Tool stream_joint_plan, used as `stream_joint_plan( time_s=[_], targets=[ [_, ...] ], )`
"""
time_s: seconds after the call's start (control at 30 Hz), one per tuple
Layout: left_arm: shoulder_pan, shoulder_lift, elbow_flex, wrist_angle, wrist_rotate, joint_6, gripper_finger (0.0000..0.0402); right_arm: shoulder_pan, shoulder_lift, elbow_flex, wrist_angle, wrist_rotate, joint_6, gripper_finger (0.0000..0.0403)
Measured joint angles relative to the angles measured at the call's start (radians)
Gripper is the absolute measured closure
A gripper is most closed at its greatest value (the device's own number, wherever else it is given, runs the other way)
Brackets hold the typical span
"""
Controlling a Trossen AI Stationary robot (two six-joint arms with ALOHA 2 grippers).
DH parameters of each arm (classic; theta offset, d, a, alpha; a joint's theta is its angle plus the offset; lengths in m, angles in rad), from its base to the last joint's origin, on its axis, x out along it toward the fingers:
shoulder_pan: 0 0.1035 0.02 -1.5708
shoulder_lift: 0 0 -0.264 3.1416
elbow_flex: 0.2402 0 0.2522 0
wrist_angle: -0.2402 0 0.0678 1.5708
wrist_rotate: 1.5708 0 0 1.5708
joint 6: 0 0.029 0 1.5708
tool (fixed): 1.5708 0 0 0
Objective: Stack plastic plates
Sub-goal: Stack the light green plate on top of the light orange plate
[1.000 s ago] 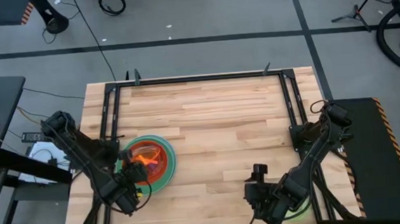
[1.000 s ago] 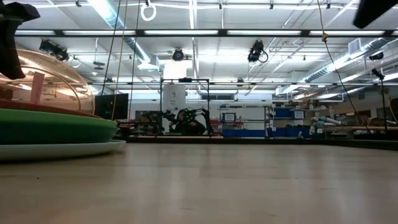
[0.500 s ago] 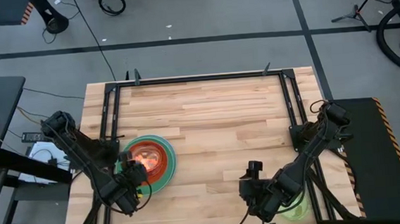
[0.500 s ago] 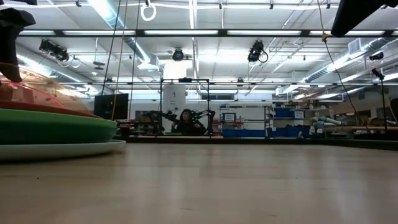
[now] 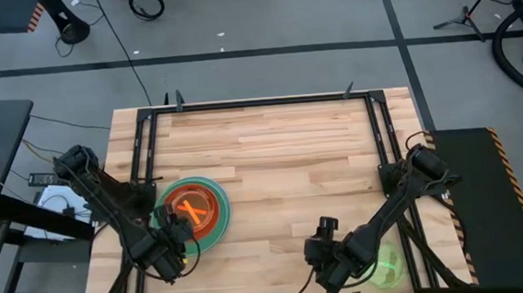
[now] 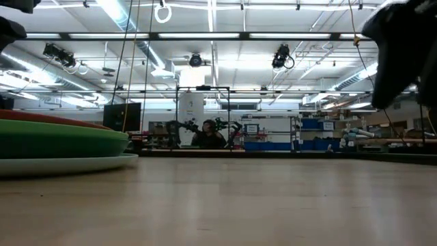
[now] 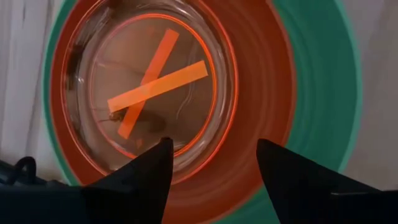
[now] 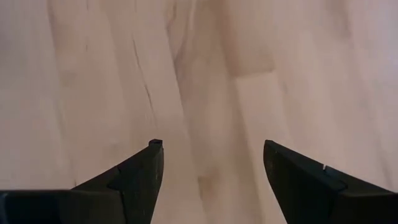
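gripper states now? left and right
Left end effector: open, empty, over the small clear orange plate on the stack.
Right end effector: open, empty, over bare table.

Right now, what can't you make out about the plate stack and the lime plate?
- Plate stack, high view: only the orange plate, red-orange plate and green rims show; any plates lower down are covered.
- Low view: the stack is cut by the picture's edge.
- Lime plate, high view: the right arm hides part of it.
- Right wrist view: bare table only; open right gripper sees no plate.
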Motion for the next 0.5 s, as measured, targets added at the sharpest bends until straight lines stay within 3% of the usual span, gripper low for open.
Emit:
stream_joint_plan(
  time_s=[0.2, 0.33, 0.5],
  targets=[
    [0.005, -0.018, 0.043, -0.045, -0.027, 0.001, 0.0164, 0.010, 0.008, 0.054, -0.019, -0.077, 0.115, 0.0124],
    [-0.007, -0.068, 0.104, -0.021, -0.193, 0.045, 0.0164, 0.034, 0.007, 0.103, -0.068, -0.051, 0.159, 0.0130],
    [-0.030, -0.173, 0.105, 0.151, -0.401, 0.171, 0.0164, 0.039, 0.006, 0.128, -0.137, -0.032, 0.368, 0.0143]
  ],
)
